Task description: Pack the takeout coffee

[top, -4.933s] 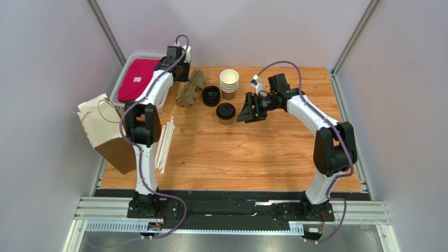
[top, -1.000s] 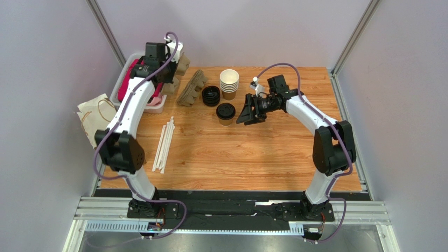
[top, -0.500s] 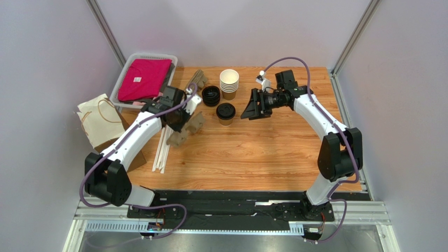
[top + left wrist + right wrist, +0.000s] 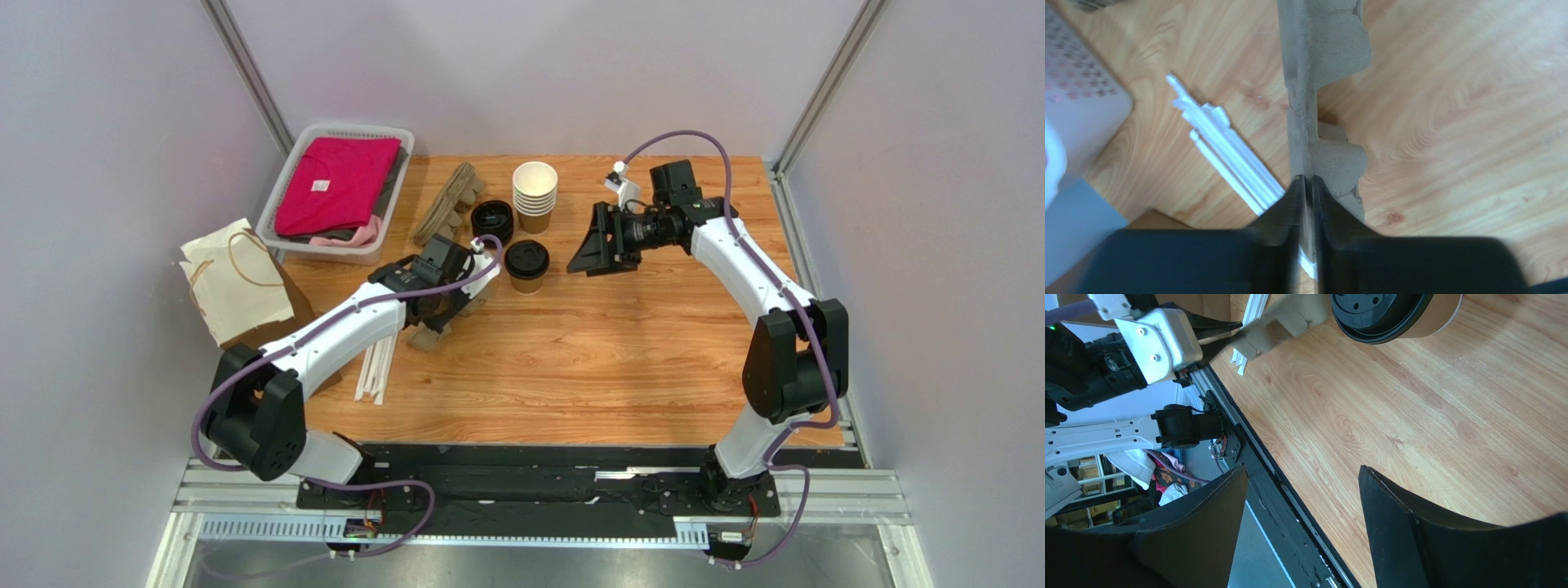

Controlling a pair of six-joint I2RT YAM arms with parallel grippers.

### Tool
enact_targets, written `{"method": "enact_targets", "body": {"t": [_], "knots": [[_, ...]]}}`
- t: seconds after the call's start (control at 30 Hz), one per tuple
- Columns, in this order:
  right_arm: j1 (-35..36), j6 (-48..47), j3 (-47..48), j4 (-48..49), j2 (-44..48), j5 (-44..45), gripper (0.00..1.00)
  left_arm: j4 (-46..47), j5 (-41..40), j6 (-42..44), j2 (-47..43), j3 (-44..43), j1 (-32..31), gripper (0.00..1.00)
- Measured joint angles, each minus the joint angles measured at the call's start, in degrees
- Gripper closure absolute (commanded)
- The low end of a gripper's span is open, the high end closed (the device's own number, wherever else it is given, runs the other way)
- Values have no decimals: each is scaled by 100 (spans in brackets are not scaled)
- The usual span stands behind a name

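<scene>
The takeout coffee (image 4: 528, 263), a brown paper cup with a black lid, stands upright on the table; its lid also shows in the right wrist view (image 4: 1382, 312). My left gripper (image 4: 449, 301) is shut on the edge of a grey-brown pulp cup carrier (image 4: 432, 328), held on edge just left of the coffee. The left wrist view shows the jaws (image 4: 1308, 184) pinching the carrier (image 4: 1324, 92). My right gripper (image 4: 591, 252) is open and empty, just right of the coffee, its jaws wide apart (image 4: 1303, 474).
A stack of lidless cups (image 4: 535, 196), a pile of black lids (image 4: 492, 223) and more carriers (image 4: 447, 202) stand behind. White straws (image 4: 378, 355) lie left of centre. A paper bag (image 4: 239, 300) and a basket (image 4: 285, 184) with red cloth are at the left.
My left arm has carried the pulp carrier from the back left corner down to the table beside the coffee. My right gripper has shifted slightly back and right, still open.
</scene>
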State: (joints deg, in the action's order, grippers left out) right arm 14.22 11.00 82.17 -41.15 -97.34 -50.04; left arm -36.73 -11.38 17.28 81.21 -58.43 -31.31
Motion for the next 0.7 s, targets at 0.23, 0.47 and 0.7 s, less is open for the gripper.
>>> {"method": "enact_targets", "body": {"t": [0.23, 0.47, 0.7], "knots": [[-157, -17, 2, -26, 0, -4, 29, -553, 745, 31, 181, -44, -48, 41], [-199, -20, 2, -44, 0, -20, 29, -1174, 1755, 155, -9, -1169, 308, 39], [-199, -20, 2, -57, 0, -59, 29, -1161, 2146, 120, 1329, -3523, 1563, 38]]}}
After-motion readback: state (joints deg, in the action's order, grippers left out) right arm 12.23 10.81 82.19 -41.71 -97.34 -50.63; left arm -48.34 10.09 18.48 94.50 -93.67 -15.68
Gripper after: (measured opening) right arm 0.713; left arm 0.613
